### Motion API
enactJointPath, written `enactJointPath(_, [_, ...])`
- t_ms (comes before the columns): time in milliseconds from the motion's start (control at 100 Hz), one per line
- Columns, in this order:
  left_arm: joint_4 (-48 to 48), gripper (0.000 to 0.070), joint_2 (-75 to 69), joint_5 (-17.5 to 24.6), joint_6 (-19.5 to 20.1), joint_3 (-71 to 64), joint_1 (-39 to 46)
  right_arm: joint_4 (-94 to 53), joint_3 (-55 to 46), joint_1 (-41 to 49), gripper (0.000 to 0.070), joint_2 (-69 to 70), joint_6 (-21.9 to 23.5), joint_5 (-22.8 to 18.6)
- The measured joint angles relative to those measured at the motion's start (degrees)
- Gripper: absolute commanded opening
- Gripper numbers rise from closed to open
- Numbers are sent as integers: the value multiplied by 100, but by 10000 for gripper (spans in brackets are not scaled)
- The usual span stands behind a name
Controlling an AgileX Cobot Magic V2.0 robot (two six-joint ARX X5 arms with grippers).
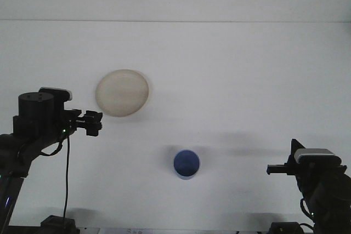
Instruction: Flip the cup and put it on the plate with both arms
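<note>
Left gripper: small black fingers pointing right, raised over the white counter, grasping nothing; whether parted or closed, impossible to tell at this size. Just beyond the fingertips, up and to the right, the round beige shallow plate, its lower left rim near the gripper but apart from it. Behind the fingers, a black cylindrical wrist joint with a grey camera block on top, then the dark left arm running down to the lower left corner, with a thin black cable hanging from it to the base.

Right gripper: a narrow black tip pointing left, low at the right edge of the counter, empty; finger state not readable either. Behind it, a grey camera block and the bulky black right arm in the lower right corner.

Between the two grippers, nearer the front edge, the small blue round cup, upright with its mouth facing up, standing alone on the counter. Well apart from the plate, which lies up and to its left. Well clear of both grippers, the right one roughly level with it, the left one higher and farther away. Nothing between the cup and either gripper, nothing between cup and plate. Soft shadows on the counter beside the cup and under the left arm.
</note>
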Motion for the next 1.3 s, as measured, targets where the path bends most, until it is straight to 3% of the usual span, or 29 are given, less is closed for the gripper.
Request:
enactJointPath(140, [22, 494, 192, 17, -70, 0, -538, 0, 0, 0, 0, 0, 0, 0])
enactJointPath(580, [507, 494, 1622, 407, -326, 74, -3305, 0, 0, 0, 0, 0, 0, 0])
enactJointPath(830, [522, 494, 2225, 409, -234, 74, -3858, 0, 0, 0, 0, 0, 0, 0])
enactJointPath(1120, [964, 489, 2918, 409, -109, 76, -3904, 0, 0, 0, 0, 0, 0, 0])
enactJointPath(1190, [1073, 370, 3071, 409, -107, 76, -3904, 0, 0, 0, 0, 0, 0, 0])
enactJointPath(1300, [1152, 0, 3167, 409, -107, 76, -3930, 0, 0, 0, 0, 0, 0, 2])
